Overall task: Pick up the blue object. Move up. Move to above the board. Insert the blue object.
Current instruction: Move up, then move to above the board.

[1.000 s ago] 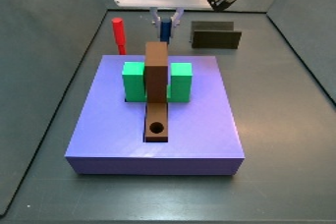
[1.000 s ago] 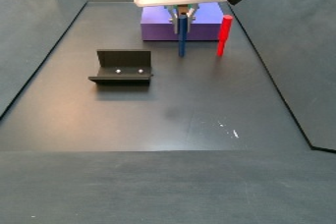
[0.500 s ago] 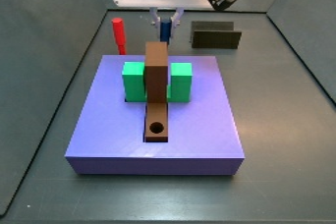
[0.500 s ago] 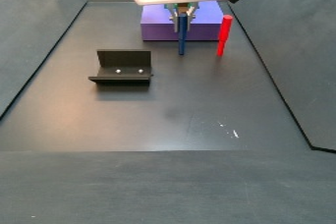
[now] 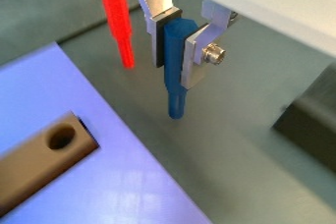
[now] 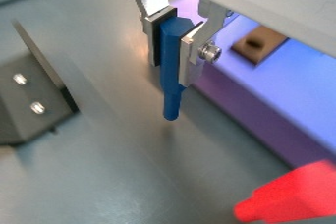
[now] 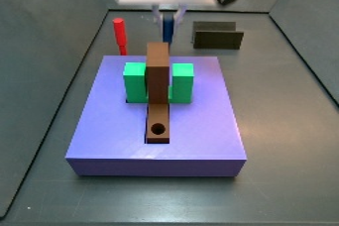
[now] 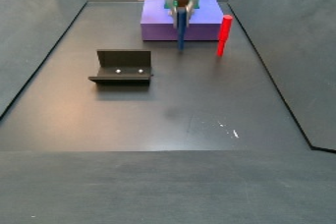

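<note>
The blue object [image 5: 175,95] is a thin blue peg hanging upright, and my gripper [image 5: 179,53] is shut on its upper part. Both wrist views show the silver fingers [image 6: 201,53] clamped on either side of the blue object [image 6: 171,95]. In one side view the gripper [image 7: 167,14] holds it just behind the lavender slab [image 7: 159,146], beyond the far end of the board [image 7: 159,81]. The board is a brown strip with a round hole [image 7: 159,129] near its front end, flanked by green blocks [image 7: 135,81]. In a side view the blue object [image 8: 182,33] hangs below the gripper [image 8: 183,10].
A red peg [image 7: 119,35] stands upright on the floor close beside the gripper, also seen as the red peg [image 8: 225,34]. The dark fixture [image 8: 122,68] stands on the floor apart from the slab, also seen as the fixture [image 7: 217,38]. Grey walls enclose the floor.
The gripper and the blue object have risen slightly, and the arm above them now looks blurred. Nothing else has moved.
</note>
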Robot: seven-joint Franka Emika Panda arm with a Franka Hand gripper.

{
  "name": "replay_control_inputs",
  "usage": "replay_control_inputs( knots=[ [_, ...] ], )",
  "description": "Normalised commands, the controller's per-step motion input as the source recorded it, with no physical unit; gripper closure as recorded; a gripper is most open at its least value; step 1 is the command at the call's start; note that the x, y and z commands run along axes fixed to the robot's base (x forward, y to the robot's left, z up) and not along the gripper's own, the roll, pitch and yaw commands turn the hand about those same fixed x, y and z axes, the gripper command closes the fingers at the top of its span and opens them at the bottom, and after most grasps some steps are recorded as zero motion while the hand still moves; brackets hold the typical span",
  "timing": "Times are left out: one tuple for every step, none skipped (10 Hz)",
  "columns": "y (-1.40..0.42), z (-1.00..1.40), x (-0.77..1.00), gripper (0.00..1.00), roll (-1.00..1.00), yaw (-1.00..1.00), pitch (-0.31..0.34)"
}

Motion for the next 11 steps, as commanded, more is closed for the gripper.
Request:
replay_control_inputs(
  knots=[
    [0.02, 0.63, -0.03, 1.0, 0.0, 0.03, 0.044],
    [0.0, 0.31, 0.0, 1.0, -0.01, 0.02, 0.024],
    [0.0, 1.4, 0.0, 1.0, 0.0, 0.0, 0.0],
    [0.0, 1.4, 0.0, 1.0, 0.0, -0.01, 0.003],
    [0.0, 1.4, -0.05, 1.0, 0.0, 0.0, 0.018],
    [-0.01, 1.4, -0.01, 1.0, -0.02, 0.0, 0.007],
    [-0.01, 1.4, 0.05, 1.0, -0.02, 0.0, 0.065],
    [0.0, 0.92, 0.03, 1.0, -0.02, 0.0, 0.084],
    [0.0, 0.39, 0.03, 1.0, -0.02, 0.0, 0.068],
    [0.0, 0.18, 0.04, 1.0, -0.02, 0.0, 0.047],
    [-1.4, 0.37, -0.01, 1.0, 0.15, -0.47, 0.179]
  ],
)
